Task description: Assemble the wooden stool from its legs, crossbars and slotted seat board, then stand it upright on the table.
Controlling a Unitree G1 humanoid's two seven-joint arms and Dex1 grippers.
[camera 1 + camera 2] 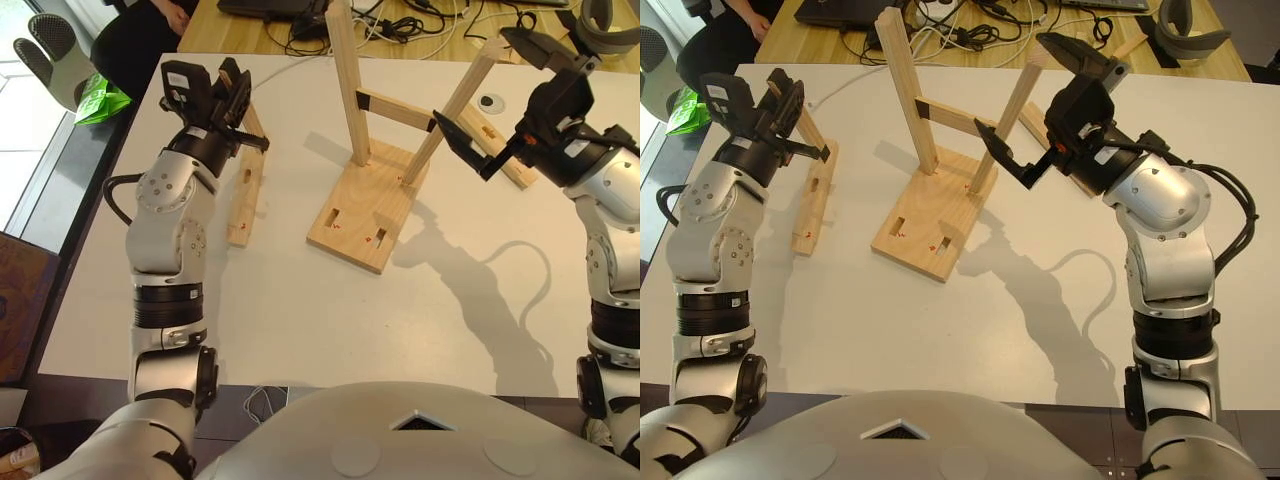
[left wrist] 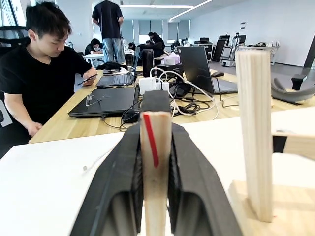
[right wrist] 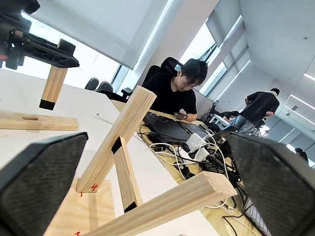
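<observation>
The slotted seat board (image 1: 345,225) lies flat mid-table. One leg (image 1: 351,85) stands upright in it. A second leg (image 1: 455,105) leans in its slot, joined to the first by a crossbar (image 1: 395,110). My right gripper (image 1: 471,77) is open, its pads (image 3: 39,182) on either side of the leaning leg's top (image 3: 172,201) without touching it. At the left, my left gripper (image 1: 240,108) is shut on a short crossbar (image 2: 155,162) with a black end (image 3: 49,104). It holds this just above a slotted leg (image 1: 243,195) lying on the table.
Another slotted leg (image 1: 500,150) lies behind my right gripper. A small round fitting (image 1: 490,101) is set in the table nearby. Laptops and cables (image 1: 300,25) crowd the wooden desk beyond the far edge. The white table (image 1: 300,320) is bare in front.
</observation>
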